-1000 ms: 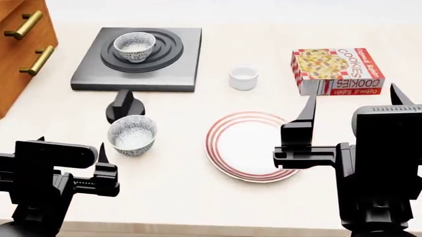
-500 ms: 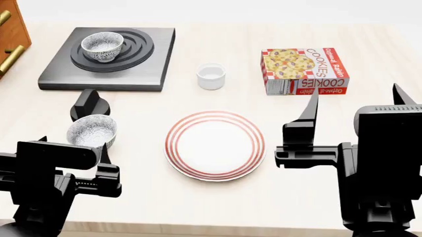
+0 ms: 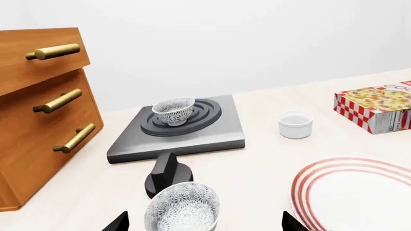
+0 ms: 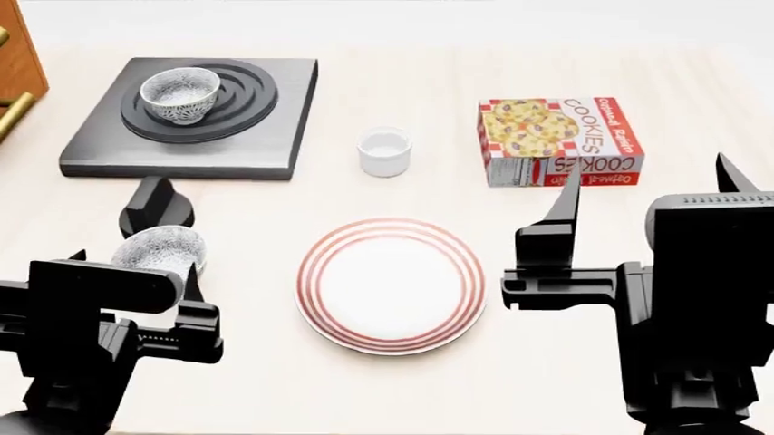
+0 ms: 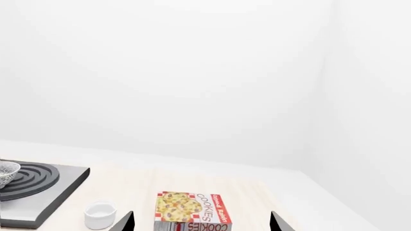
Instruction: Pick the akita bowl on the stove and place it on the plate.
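- The job has not really begun. The akita bowl (image 4: 180, 93) sits on the burner rings of the stove (image 4: 97, 145), at the far left of the tabletop (image 4: 242, 362). Nothing is touching it.
- The plate (image 4: 391, 285) lies bare in the middle, near the robot.
- The left pincer (image 3: 202, 222) is spread wide and holds nothing. The right pincer (image 5: 200, 220) is also wide and holds nothing. Both hang low at the near edge, well apart from the stove.
- Next, I think one arm must reach far over to the stove, come down over the bowl and close on its rim. The left arm looks nearer.
- Watch out: a twin bowl (image 4: 161, 250) sits just in front of the left pincer, beside a black knob (image 4: 155, 207). It looks the same but is the wrong one, and both are in the way of a straight reach.
- A small white cup (image 4: 384, 151) and a cookie box (image 4: 559, 140) stand behind the plate. A wooden drawer chest (image 3: 38, 120) stands left of the stove.
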### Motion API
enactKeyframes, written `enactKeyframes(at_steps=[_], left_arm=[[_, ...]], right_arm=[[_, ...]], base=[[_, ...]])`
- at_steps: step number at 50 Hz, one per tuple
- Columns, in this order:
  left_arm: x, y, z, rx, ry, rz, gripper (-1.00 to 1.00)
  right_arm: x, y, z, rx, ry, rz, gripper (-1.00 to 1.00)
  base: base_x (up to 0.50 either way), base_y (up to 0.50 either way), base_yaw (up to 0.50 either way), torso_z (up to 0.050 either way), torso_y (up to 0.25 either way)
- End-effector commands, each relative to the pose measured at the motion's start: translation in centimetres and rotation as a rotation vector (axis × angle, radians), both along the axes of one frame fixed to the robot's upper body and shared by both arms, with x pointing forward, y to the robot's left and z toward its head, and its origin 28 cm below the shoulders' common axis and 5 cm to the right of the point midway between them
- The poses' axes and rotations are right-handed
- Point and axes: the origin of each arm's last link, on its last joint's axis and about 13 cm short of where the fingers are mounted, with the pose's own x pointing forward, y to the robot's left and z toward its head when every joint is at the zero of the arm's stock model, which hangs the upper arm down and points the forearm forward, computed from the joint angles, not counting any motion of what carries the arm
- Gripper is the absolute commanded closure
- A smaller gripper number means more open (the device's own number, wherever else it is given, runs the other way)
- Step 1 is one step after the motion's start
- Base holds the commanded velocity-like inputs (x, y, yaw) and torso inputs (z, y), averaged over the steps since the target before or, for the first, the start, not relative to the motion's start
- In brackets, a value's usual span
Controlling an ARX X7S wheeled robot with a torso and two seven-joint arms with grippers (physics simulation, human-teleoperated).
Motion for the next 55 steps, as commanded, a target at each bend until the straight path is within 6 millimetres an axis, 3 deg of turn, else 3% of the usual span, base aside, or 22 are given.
enactKeyframes(at_steps=[1, 55], left_arm=[[-0.02, 0.02, -0.09, -0.004, 0.002, 0.002, -1.00], [-0.06, 0.12, 0.52, 0.003, -0.009, -0.007, -1.00]], right_arm=[[0.01, -0.02, 0.01, 0.003, -0.004, 0.002, -1.00], [0.00, -0.01, 0.01, 0.005, 0.000, 0.002, -1.00]], base=[[0.27, -0.03, 0.00, 0.000, 0.000], [0.27, -0.03, 0.00, 0.000, 0.000]])
